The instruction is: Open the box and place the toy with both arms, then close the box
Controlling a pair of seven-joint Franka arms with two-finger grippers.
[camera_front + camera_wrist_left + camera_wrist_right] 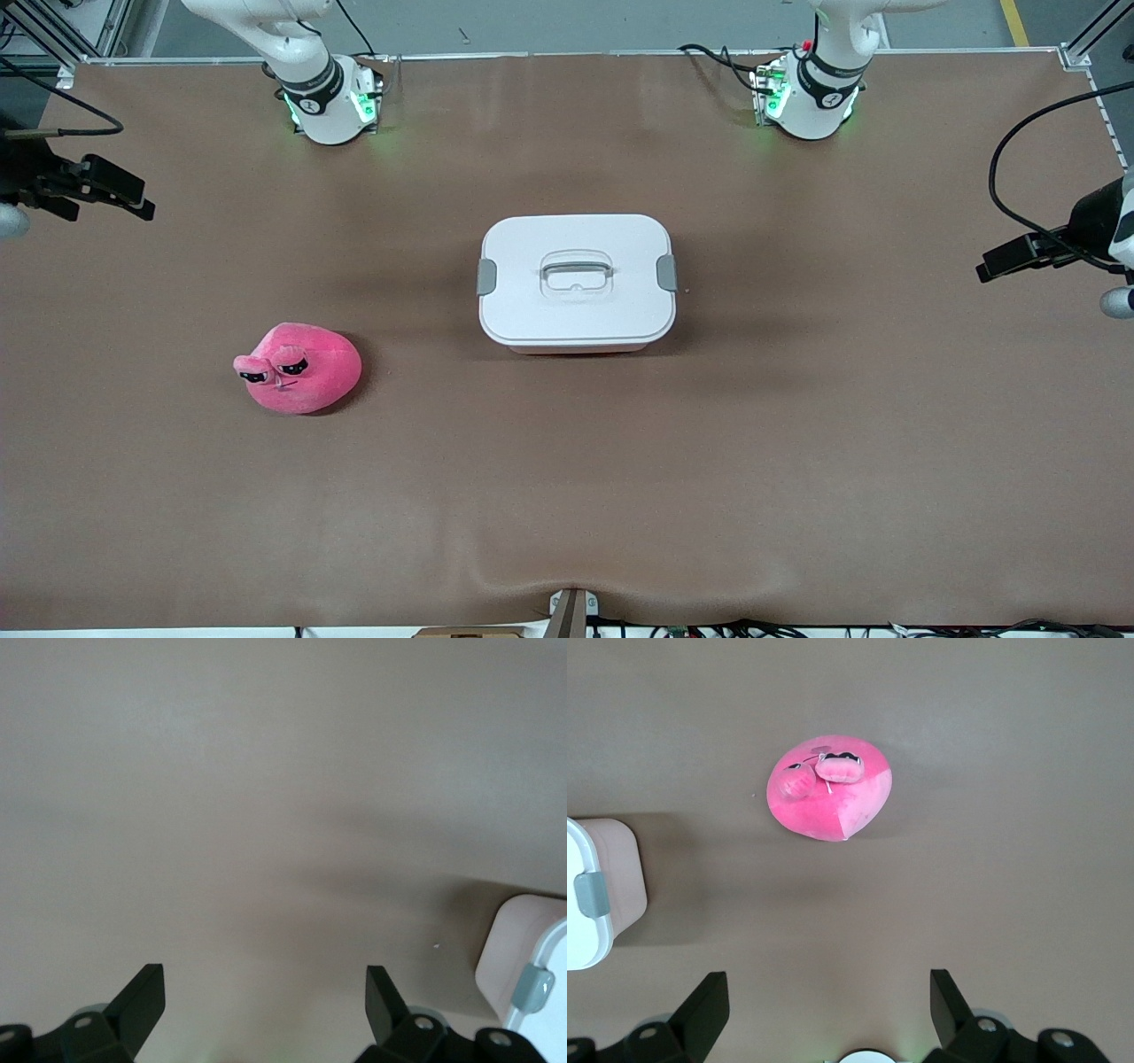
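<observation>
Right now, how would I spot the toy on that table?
Find the brown table, then the white-lidded box at its middle. The toy lies nearer the camera, toward the right arm's end: the only hot-pink, round plush thing, with two bulging eyes.

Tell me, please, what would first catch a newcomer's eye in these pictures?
First the hot-pink toy with its droopy eyes, lying on the brown table toward the right arm's end. Next the box mid-table, white lid on, farther from the front camera than the toy. The left gripper and right gripper wait open at the table's ends.
</observation>
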